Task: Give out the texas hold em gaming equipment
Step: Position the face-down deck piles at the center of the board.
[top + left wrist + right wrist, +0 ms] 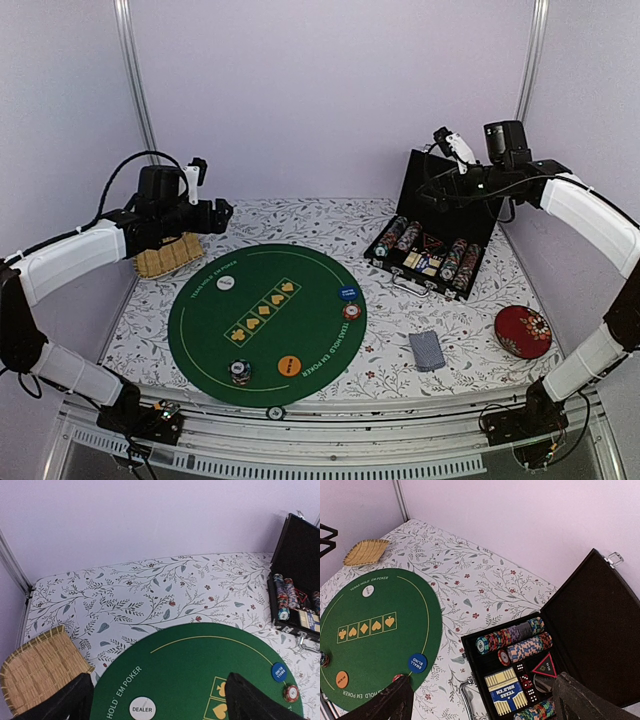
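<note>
- Tabletop [330,215], floral cloth: both arms are raised over it, L at far-left, R at far-right.
- Green felt mat [200,350]: below & just fwd of L gripper [157,692]. Fingers wide apart, nothing between them.
- Black case [590,625], lid up: directly under R gripper [482,695], also spread wide & empty.
- Chip rows [430,255] fill the case tray, long axes running lid-to-latch.
- Woven tray [40,672]: just L of L gripper.
- Red disc [522,331]: well back from R gripper, toward its base.
- Card deck [427,351]:
  - Face-down on the cloth, between mat & red disc, behind and below R gripper.
  - Long axis approx far-to-near.
  - R arm is clearly nearer; prob. needs to pull back & drop.
- On mat:
  - DEALER button [142,709] is right under L gripper.
  - Small-blind button [278,672] is to its R.
  - Orange button [289,365] & two chip stacks [240,372] sit nearer the bases.
</note>
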You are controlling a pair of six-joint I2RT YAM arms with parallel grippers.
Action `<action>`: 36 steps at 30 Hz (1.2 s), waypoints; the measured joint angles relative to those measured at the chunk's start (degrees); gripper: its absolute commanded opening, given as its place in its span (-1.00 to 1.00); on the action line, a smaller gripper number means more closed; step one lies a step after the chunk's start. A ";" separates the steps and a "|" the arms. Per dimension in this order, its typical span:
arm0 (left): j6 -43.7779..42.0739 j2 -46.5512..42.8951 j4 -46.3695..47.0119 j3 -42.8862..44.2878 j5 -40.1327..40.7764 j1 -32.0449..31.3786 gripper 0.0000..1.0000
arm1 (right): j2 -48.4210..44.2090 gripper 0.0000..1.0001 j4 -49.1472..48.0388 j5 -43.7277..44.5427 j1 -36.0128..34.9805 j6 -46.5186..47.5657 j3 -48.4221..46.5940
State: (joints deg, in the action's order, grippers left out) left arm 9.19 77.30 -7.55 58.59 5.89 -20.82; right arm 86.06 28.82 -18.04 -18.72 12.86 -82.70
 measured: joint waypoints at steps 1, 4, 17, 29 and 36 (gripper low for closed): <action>0.00 0.00 0.00 0.00 -0.02 0.04 0.87 | -0.46 0.98 -0.52 0.66 0.00 -0.02 0.15; 0.00 0.00 0.00 0.00 -0.07 0.11 0.87 | -1.27 0.98 -1.68 1.92 0.00 -0.13 0.50; -0.02 0.00 0.00 0.00 -0.44 0.24 0.88 | -0.20 0.98 0.33 8.39 0.00 -2.78 -1.01; -0.59 1.07 0.02 -0.07 -0.98 0.26 0.88 | 11.21 0.98 26.56 16.00 -15.61 -26.77 8.81; -0.59 2.29 -0.02 -0.07 -2.21 0.26 0.88 | 7.63 0.98 30.23 13.25 -19.91 -34.01 16.79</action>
State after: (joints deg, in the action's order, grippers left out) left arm 8.60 79.59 -7.57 58.52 3.68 -20.56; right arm 93.69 59.05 -4.80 -38.63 -21.15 -65.91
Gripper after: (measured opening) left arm 0.940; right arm 0.991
